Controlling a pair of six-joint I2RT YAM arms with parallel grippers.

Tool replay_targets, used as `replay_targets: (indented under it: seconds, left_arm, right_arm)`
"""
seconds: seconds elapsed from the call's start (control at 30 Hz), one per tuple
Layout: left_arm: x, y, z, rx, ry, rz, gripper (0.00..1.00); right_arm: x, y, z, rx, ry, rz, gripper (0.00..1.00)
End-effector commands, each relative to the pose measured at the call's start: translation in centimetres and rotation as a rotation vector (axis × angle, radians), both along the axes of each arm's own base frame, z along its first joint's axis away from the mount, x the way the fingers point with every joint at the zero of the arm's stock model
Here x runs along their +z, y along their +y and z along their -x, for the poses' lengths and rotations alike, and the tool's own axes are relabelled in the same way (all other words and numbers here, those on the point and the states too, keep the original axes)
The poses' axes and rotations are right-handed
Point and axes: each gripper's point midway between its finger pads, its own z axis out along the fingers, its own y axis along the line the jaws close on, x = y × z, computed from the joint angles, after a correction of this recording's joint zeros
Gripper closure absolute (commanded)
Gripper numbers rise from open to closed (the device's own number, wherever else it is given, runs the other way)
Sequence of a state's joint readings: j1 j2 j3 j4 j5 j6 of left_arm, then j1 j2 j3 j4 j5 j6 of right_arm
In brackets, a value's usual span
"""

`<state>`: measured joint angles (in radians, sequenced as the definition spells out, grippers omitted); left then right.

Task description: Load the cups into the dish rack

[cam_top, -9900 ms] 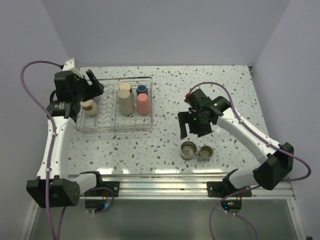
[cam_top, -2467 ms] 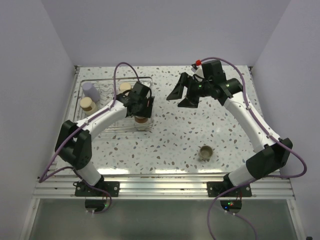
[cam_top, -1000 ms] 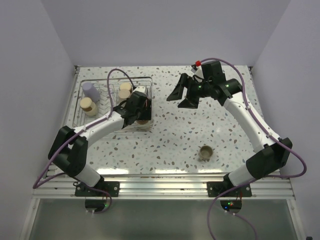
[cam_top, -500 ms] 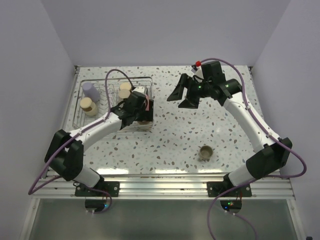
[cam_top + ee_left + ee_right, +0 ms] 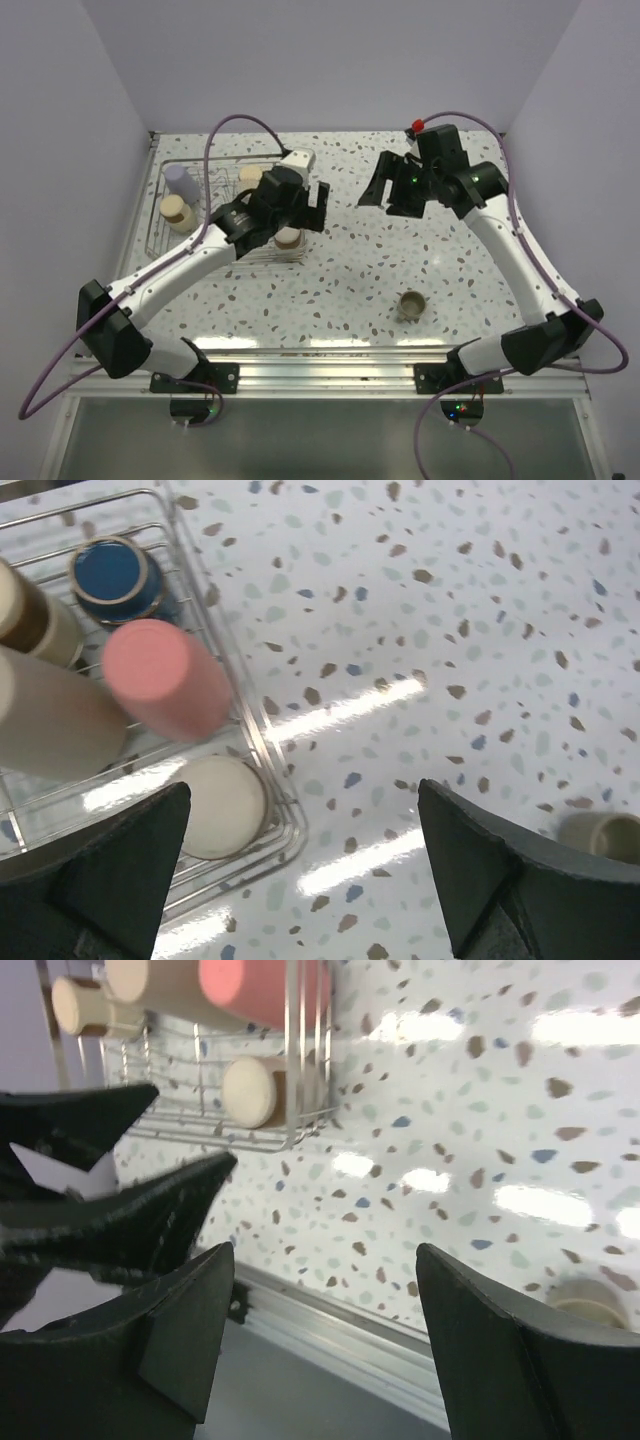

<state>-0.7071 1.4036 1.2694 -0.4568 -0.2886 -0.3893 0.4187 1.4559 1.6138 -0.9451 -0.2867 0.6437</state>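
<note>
Wire dish rack [image 5: 205, 200] holds a smooth pink cup [image 5: 165, 680]; left tool [image 5: 302, 792] and right tool [image 5: 325, 1252] gape wide.

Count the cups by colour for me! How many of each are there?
Purple cup: 1
Pink cup: 1
Blue cup: 1
Tall beige cup: 1
Cream-topped cups: 3
Tan cup: 1
Total: 8 cups
</note>
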Motion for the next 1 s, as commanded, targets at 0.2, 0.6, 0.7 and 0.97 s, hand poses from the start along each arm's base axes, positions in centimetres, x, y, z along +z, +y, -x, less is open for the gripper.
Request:
replay_targets:
  seconds: [0.2,0.6,0.7,0.97]
  left_arm:
    - [-2.4,-13.2,9.1,-0.516,0.146,0.059,0.04]
    - [-9.4,-22.9,15.6,-0.741,0.367,0.080,0.09]
    - [-10.1,-24.1,16.1,-0.745,0.375,0.085,0.09]
    - [-12.5,-24.8,14.6,-0.646,0.370,0.069,0.20]
  right_arm:
    - [5.5,-12.6,2.8,-0.399,-0.257,0.363,0.08]
    - [7.6,-16.2,8.5,-0.497,-0.332,0.317,0.04]
    - [7.9,-16.1,9.5,-0.482,-0.347,0.287,0.04]
    - [8.3,-15.7,10.8,-0.444,-0.349,0.249,0.04]
